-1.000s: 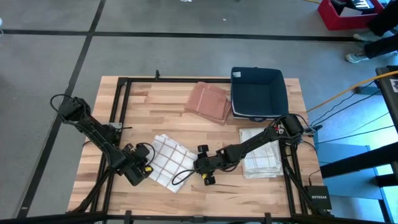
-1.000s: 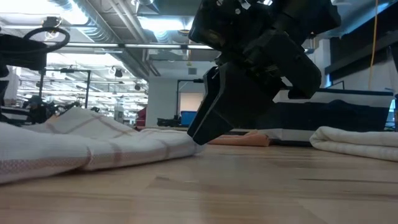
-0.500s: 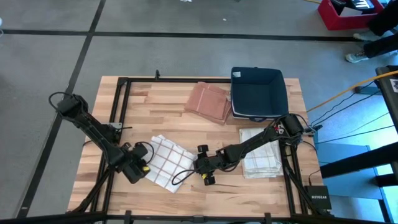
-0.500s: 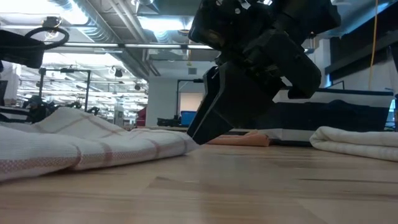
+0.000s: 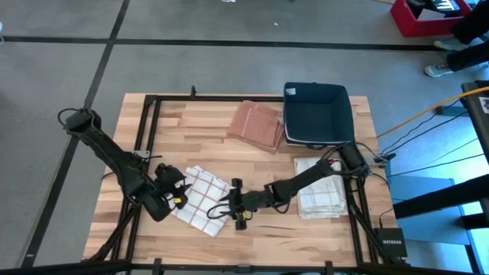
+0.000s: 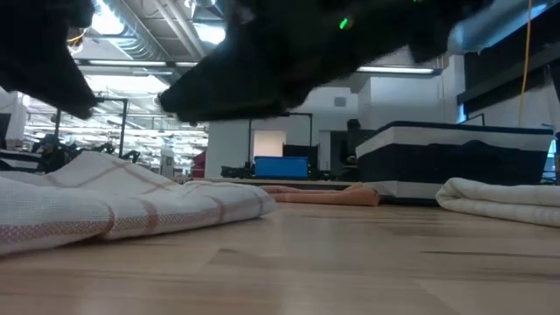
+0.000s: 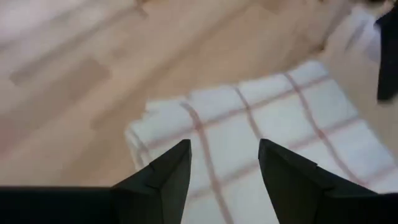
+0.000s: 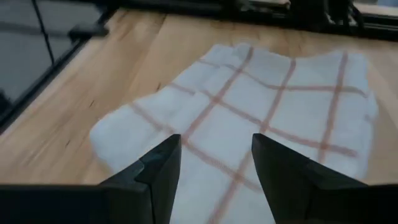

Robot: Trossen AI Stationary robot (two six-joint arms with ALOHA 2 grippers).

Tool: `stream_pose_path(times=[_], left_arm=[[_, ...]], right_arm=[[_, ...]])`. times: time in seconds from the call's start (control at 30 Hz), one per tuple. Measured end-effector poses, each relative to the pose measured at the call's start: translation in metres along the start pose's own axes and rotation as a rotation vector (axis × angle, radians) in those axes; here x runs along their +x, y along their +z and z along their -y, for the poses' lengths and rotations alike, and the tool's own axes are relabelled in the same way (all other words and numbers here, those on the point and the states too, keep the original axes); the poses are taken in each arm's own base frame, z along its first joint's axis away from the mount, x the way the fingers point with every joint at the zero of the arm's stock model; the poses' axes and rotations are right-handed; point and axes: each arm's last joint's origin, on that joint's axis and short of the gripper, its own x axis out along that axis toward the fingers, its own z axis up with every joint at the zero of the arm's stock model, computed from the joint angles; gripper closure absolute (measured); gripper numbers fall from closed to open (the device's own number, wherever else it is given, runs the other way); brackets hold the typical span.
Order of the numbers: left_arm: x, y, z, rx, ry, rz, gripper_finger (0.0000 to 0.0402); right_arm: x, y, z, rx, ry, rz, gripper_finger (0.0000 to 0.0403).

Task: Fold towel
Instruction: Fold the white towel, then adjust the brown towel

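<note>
**Both grippers open, towel lies folded between them**

Checked towel [image 5: 200, 200] sits flat just left of table's middle, doubled over, so fold looks done. Left gripper [image 5: 174, 195] at towel's 9 o'clock, fingers apart, holding nothing. Right gripper [image 5: 235, 206] at its 3 o'clock, fingers apart too, empty; prob. both clear so cloth stays put.
</note>
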Motion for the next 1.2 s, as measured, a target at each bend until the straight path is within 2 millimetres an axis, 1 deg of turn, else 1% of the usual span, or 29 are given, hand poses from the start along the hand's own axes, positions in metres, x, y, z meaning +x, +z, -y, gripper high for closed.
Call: stream_pose_path(times=[0.13,0.23,0.3,0.37,0.5,0.6,0.7,0.8,0.87,0.9,1.0,1.03,1.1,1.2], left_arm=[[0.021,-0.014,-0.003,0.033,0.006,0.039,0.0221],[0.04,-0.029,-0.013,0.036,0.039,0.034,0.0221],[0.05,-0.036,-0.022,0.035,0.089,0.029,0.0221],[0.058,-0.042,-0.035,-0.009,0.157,0.028,0.0221],[0.069,-0.053,-0.056,-0.162,0.233,0.009,0.0221],[0.073,-0.058,-0.066,-0.245,0.246,-0.003,0.0221],[0.071,-0.059,-0.064,-0.235,0.229,-0.001,0.0221],[0.066,-0.055,-0.055,-0.193,0.199,-0.024,0.0221],[0.061,-0.049,-0.047,-0.151,0.16,-0.048,0.0221],[0.058,-0.045,-0.043,-0.133,0.136,-0.048,0.0221],[0.049,-0.031,-0.028,-0.08,0.063,-0.036,0.0221],[0.045,-0.026,-0.024,-0.055,0.042,-0.029,0.0221],[0.038,-0.014,-0.015,-0.005,0.002,-0.011,0.0221],[0.027,0.008,-0.003,0.091,-0.049,0.033,0.0221]], right_arm=[[0.021,-0.021,0.0,0.09,0.001,0.072,0.0203],[0.032,-0.041,0.0,0.083,-0.012,0.035,0.0203],[0.037,-0.054,0.0,0.074,-0.012,-0.014,0.0203],[0.038,-0.058,0.0,0.071,0.001,-0.034,0.0203],[0.038,-0.062,-0.001,0.05,0.032,-0.094,0.0203],[0.036,-0.063,-0.001,0.034,0.05,-0.133,0.0203],[0.034,-0.058,-0.001,0.033,0.048,-0.129,0.0203],[0.029,-0.046,0.0,0.026,0.038,-0.124,0.0203],[0.024,-0.034,0.0,0.022,0.044,-0.116,0.0203],[0.02,-0.025,0.0,0.024,0.045,-0.102,0.0203],[-0.003,0.006,0.003,0.021,0.045,-0.088,0.0203],[-0.012,0.014,0.005,0.017,0.042,-0.102,0.0203],[-0.029,0.022,0.007,0.001,0.036,-0.157,0.0203],[-0.055,0.031,0.004,-0.033,0.051,-0.21,0.0203]])
